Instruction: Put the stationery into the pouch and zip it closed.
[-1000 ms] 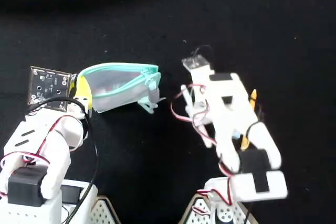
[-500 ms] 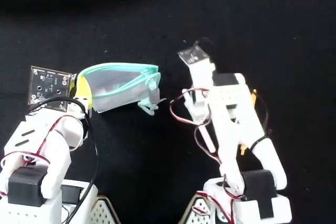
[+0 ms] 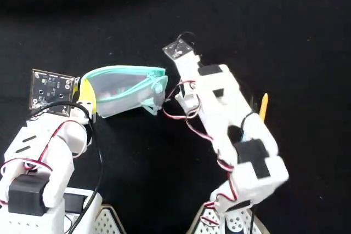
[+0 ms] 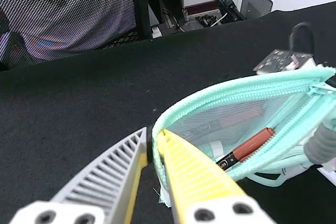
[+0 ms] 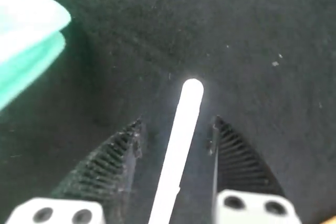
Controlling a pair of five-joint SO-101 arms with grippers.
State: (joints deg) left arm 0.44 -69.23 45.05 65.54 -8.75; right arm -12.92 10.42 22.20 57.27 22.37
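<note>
From above, the mint-green mesh zip pouch (image 3: 123, 90) is lying on the black cloth-covered surface (image 3: 274, 36), left of centre. The left pincer (image 3: 85, 96) is pinching the pouch's left end. The right arm (image 3: 219, 100) is leaning in from the near right, with its wrist hanging over the pouch's right end beside the mint-green pull tab (image 3: 159, 99). A thin yellow stick (image 3: 264, 106) is lying on the surface to the right of that arm, well apart from the pouch, so the packing looks unfinished.

In the left wrist view, the grey and yellow jaws are pressing together on the pouch's rim, and a red-brown pen (image 4: 247, 148) is showing through the mesh beside a pale item. I cannot tell how far the zip is standing open.

In the right wrist view, the right pincer (image 5: 176, 123) is spread. A slim white stick (image 5: 181, 140) is running between its jaws with a gap on each side, and the pouch's mint edge is showing just beyond.

The step in hand appears to be taking up this white stick. To do it well, the jaws should be closing squarely across its middle so it is not pivoting. It should then be travelling tip-first along the pouch's length, while the left pincer is keeping its end taut and steady.
</note>
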